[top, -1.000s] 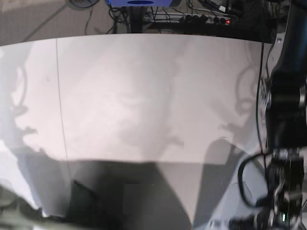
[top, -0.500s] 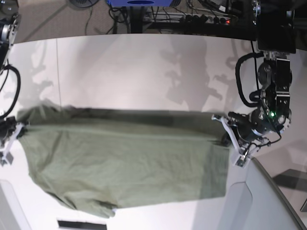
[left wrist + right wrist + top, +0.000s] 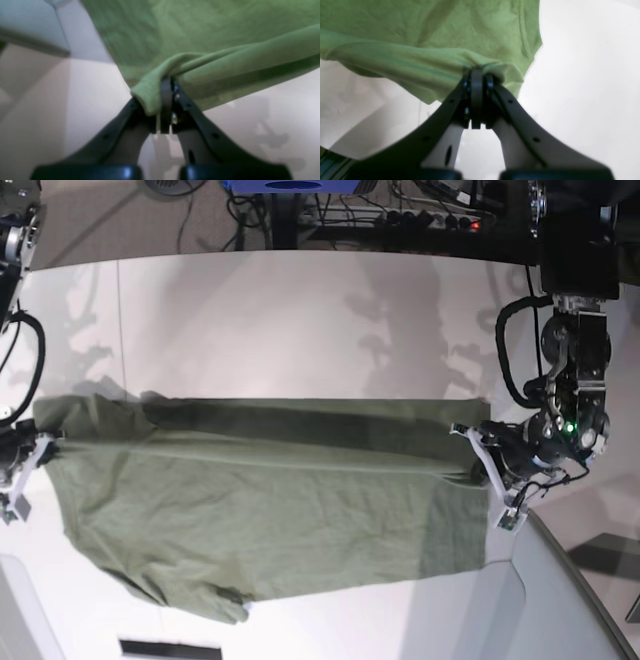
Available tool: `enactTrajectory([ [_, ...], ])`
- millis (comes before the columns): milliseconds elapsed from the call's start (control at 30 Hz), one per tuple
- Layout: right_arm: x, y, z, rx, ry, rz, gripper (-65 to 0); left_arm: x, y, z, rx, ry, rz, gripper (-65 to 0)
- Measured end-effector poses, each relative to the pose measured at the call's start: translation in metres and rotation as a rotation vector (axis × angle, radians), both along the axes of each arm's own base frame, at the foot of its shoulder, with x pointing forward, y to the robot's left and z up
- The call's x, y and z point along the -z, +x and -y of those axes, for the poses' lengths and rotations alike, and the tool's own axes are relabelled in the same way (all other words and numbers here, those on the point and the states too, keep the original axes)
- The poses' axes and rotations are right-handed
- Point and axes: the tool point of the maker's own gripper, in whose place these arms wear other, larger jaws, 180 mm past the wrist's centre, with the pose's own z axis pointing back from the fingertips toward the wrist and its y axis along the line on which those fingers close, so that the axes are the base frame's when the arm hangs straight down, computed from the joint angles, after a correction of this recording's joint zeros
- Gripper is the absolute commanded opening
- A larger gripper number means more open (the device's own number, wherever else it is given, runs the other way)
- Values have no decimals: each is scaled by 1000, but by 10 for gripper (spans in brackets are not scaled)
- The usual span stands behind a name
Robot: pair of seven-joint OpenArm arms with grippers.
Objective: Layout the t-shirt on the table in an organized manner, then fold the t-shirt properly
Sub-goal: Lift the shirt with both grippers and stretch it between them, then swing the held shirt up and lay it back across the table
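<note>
While olive-green cotton t-shirt (image 3: 270,500) hangs stretched over white desk (image 3: 300,320), we see left fingers (image 3: 166,100) pinching one bunched edge, right fingers (image 3: 476,85) pinching opposite edge.

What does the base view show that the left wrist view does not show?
Only the base view shows the whole t-shirt stretched between both arms, the right pincer, and cables beyond the table. Only the left wrist view shows the left pincer closed on a bunched hem. Both show the green shirt above the white table.
</note>
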Motion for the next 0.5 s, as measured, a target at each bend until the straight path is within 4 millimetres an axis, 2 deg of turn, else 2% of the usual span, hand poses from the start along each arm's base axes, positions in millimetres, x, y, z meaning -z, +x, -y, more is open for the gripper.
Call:
enactTrajectory([
  [67, -2, 19, 0, 15, 26, 16, -650, -4, 21, 3, -11, -20, 3, -650],
  [133, -21, 65, -4, -8, 61, 119, -650, -21, 60, 13, 20, -13, 22, -650],
  [233, -59, 142, 0, -48, 13, 252, -650, -79, 141, 32, 79, -7, 152, -650],
  [267, -78, 166, 0, -50, 4, 300, -650, -103, 168, 38, 89, -8, 195, -650],
  [333, -136, 209, 0, -60, 3, 418, -650, -161, 216, 51, 93, -6, 281, -650],
  [367, -175, 228, 2, -56, -11, 486, -650, -192, 235, 60, 94, -22, 326, -650],
  [433, -252, 251, 11, -44, -36, 631, -650, -245, 259, 80, 104, -62, 429, -650],
  [467, -279, 256, 15, -43, -43, 710, -650, -256, 264, 89, 107, -81, 478, -650],
  [500, -291, 257, 20, -36, -61, 740, -650, -257, 266, 102, 121, -129, 504, -650],
])
